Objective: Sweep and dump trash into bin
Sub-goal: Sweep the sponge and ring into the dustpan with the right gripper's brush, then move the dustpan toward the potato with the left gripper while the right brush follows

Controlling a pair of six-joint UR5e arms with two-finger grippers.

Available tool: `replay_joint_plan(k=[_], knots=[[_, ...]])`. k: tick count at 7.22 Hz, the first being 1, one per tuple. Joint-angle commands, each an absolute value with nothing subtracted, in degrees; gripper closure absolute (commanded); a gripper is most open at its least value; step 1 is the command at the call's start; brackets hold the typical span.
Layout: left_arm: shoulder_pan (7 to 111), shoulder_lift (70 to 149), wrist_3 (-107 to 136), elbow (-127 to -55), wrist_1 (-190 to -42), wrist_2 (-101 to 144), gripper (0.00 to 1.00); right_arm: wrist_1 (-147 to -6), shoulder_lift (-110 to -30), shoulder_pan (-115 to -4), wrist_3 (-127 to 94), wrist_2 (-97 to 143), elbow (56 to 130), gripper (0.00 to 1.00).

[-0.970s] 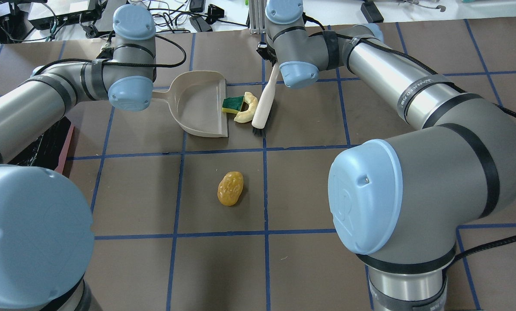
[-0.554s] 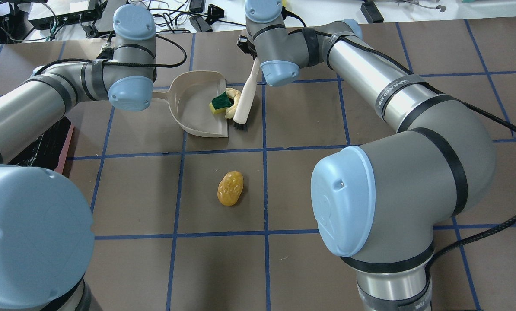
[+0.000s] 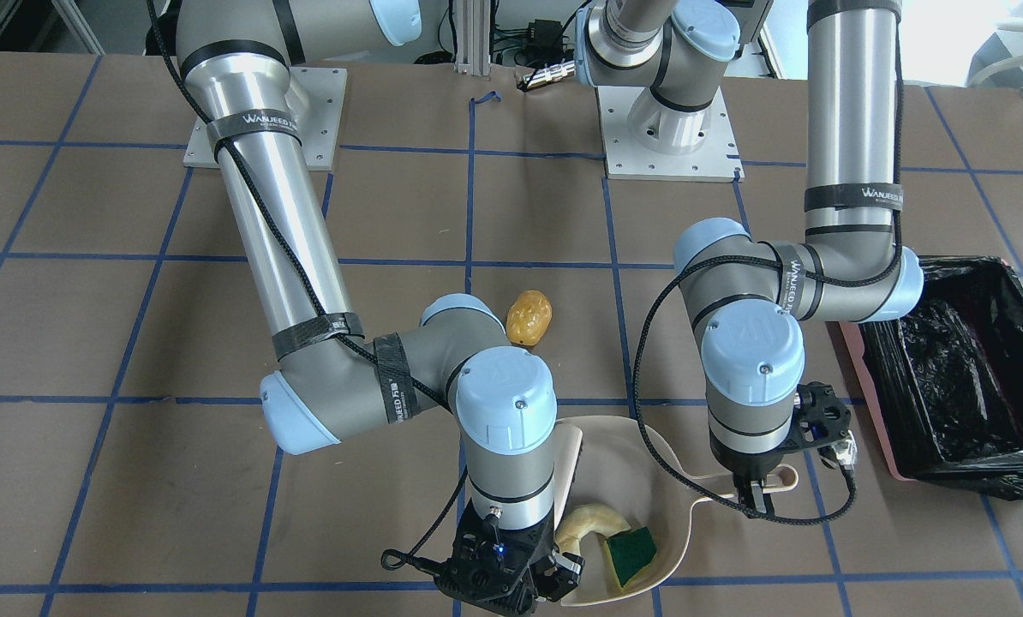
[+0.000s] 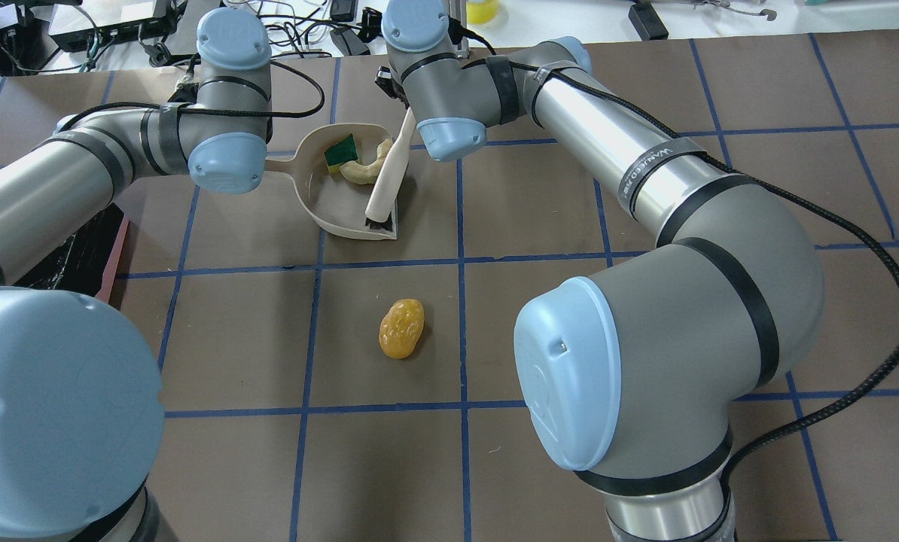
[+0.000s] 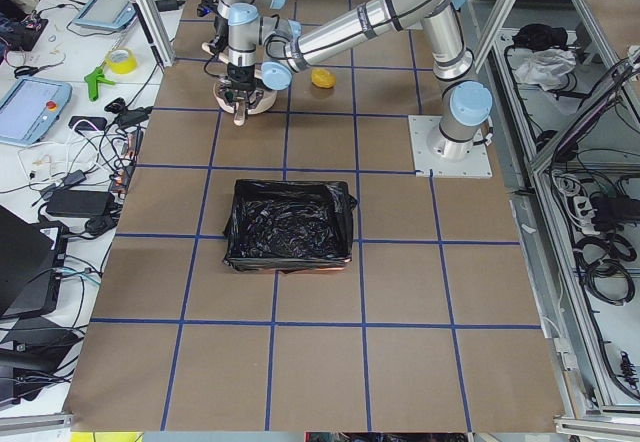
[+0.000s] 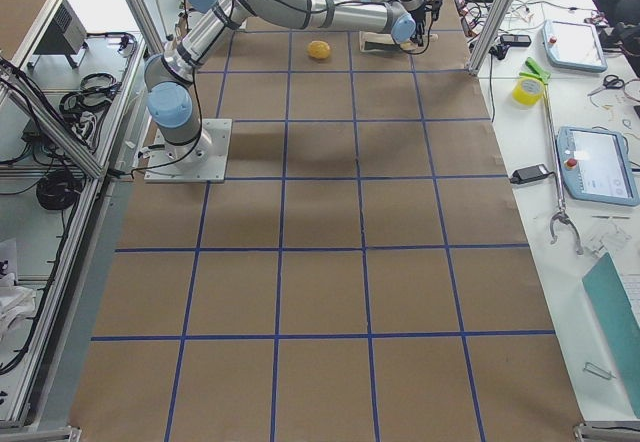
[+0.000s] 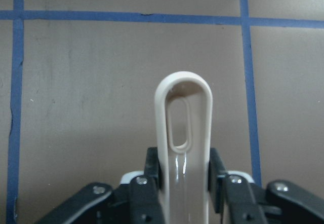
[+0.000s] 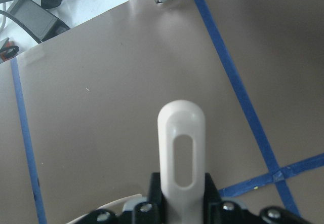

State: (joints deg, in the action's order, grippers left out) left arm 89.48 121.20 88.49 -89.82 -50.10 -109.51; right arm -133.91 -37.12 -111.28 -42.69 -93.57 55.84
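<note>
The beige dustpan (image 4: 335,212) lies at the far middle of the table. The green-topped sponge (image 4: 340,151) and the pale crescent (image 4: 365,167) lie inside it; both also show in the front view, sponge (image 3: 632,548) and crescent (image 3: 589,520). The tan potato lump (image 4: 401,328) lies alone on the table nearer the robot. My left gripper (image 7: 183,169) is shut on the dustpan handle (image 7: 183,117). My right gripper (image 8: 182,184) is shut on the white brush (image 4: 386,181), whose bristles rest at the pan's lip. The bin (image 3: 957,377) with its black bag stands on my left.
Blue tape lines grid the brown table. The bin's pink edge (image 4: 111,260) shows under my left arm in the overhead view. Cables and devices lie beyond the table's far edge (image 4: 344,38).
My right arm swept the brush leftward, pushing the sponge and crescent from the table into the dustpan. The brush head now sits at the pan's lip. Left arm and potato lump have not moved.
</note>
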Motion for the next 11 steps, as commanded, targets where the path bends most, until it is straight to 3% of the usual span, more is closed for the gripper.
replay_joint_plan(k=[1,6,8,11], knots=[[89.47,121.2,88.42,-89.82,-50.01,-109.6,1.0,-129.15,-38.57,-111.62,-43.68,-93.43,55.02,0.91],[89.47,119.54,86.58,-90.0,-50.53,-108.9,1.0,-109.47,-47.61,-106.1,-36.57,-92.55,56.59,0.91],[88.86,118.04,86.48,-91.05,-52.11,-100.8,1.0,-107.23,-53.58,-104.34,-32.27,-93.25,63.24,0.92],[84.57,115.15,83.09,-93.06,-57.03,-95.89,1.0,-117.01,-65.18,-103.63,-32.35,-93.78,82.82,0.92]])
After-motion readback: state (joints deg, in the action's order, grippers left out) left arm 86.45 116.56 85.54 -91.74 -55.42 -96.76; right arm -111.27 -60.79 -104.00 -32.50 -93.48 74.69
